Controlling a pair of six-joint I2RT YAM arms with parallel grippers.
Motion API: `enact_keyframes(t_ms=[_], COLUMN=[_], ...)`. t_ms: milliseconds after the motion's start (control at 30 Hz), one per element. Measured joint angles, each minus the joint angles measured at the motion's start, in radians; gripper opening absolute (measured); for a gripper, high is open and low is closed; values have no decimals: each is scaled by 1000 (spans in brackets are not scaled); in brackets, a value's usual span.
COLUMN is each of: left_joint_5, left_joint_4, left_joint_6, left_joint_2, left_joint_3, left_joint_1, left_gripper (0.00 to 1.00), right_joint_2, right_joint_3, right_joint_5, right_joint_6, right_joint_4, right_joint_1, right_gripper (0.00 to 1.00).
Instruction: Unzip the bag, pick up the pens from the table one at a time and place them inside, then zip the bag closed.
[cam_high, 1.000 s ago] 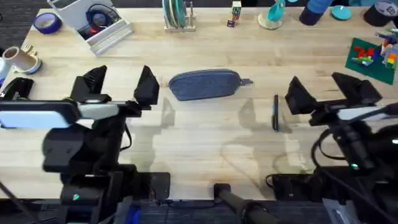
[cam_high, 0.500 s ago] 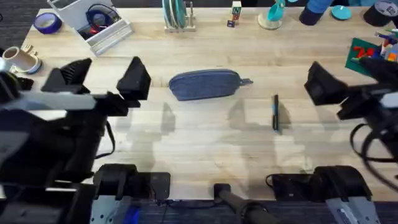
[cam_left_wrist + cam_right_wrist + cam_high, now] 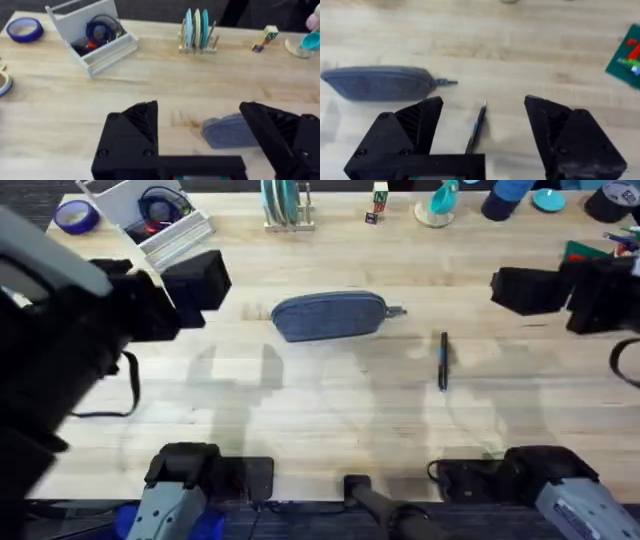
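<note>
Right hand spread wide, pen between fingers (untouched), bag beside

Left hand risen, shifted outward left; right hand risen, shifted outward right.

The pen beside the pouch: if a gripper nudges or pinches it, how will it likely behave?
The pen is a thin dark stick lying flat on the bare table, so it looks stiff and light, and a sideways nudge would probably roll or skid it. Lying so low on the wood, it likely leaves little to pinch. It lies apart from the pouch, so nothing would stop it.
</note>
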Motion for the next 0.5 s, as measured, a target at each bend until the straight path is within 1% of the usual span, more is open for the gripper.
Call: enact_keyframes(t_ms=[233,367,500], left_joint_5=[26,43,73], left_joint_4=[-174,-267,-353], left_joint_6=[0,3,41], left_joint_2=[166,261,347], left_joint_3=[184,273,338], left_joint_1=[0,0,0], left_gripper=[993,993,993], right_joint_2=[197,279,334], right_joint_3=[171,231,275], right_joint_5=[-2,-2,-2], right_joint_6=[0,0,0], right_joint_4=[-173,-207,-230], right_joint_1=[0,0,0], right_gripper=[996,996,996])
